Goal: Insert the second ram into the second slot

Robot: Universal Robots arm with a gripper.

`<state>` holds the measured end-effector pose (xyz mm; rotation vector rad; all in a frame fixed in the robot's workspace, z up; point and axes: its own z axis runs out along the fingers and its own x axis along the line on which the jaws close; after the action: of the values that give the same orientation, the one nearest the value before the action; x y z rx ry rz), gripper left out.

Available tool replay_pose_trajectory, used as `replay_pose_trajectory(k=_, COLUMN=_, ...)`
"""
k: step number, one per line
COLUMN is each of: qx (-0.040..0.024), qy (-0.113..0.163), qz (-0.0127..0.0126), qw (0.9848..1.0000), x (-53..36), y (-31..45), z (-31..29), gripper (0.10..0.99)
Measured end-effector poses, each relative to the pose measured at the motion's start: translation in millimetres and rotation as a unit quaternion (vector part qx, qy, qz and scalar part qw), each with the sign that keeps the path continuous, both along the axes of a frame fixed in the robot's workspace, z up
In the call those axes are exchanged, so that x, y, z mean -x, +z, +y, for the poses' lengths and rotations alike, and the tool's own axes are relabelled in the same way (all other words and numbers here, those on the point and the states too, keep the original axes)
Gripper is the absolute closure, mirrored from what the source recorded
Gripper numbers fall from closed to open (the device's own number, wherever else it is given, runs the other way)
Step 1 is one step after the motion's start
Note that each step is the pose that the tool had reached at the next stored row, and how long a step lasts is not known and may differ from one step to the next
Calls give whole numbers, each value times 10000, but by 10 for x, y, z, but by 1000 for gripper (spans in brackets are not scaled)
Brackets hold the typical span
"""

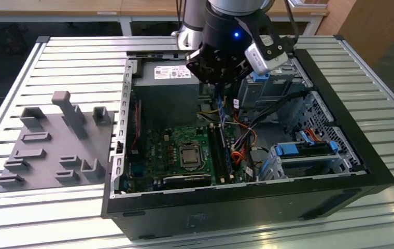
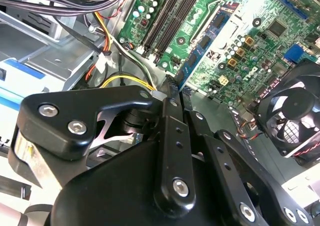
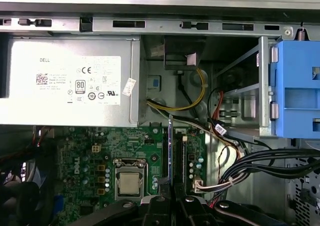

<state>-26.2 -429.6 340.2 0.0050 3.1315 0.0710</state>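
My gripper (image 1: 217,97) hangs inside the open computer case (image 1: 349,155), shut on the second ram (image 1: 220,113), a thin blue stick pointing down toward the green motherboard (image 1: 166,150). In the second wrist view the black fingers (image 2: 170,136) clamp the ram (image 2: 202,43), whose dark chips show as it reaches out over the board. The first wrist view shows the ram (image 3: 170,146) edge-on, a narrow blue line above the dark memory slots (image 3: 181,153) beside the processor socket (image 3: 129,178). The ram is still above the slots (image 1: 221,153). I cannot tell which slot it lines up with.
The grey power supply (image 1: 166,91) sits just left of the gripper. Bundled black, yellow and red cables (image 1: 252,129) cross beside the slots, by the blue drive cages (image 1: 300,150). A case fan (image 2: 295,118) stands at the board's edge. A grey fixture plate (image 1: 55,142) lies at the exterior view's left.
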Motion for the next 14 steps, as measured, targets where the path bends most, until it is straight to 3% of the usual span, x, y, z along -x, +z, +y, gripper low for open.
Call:
replay_pose_trajectory(k=9, qx=0, qy=0, qz=0, qw=10000, x=0, y=-46, z=0, gripper=949)
replay_pose_trajectory(k=14, qx=0, qy=0, qz=32, qw=10000, x=0, y=-87, z=0, gripper=949)
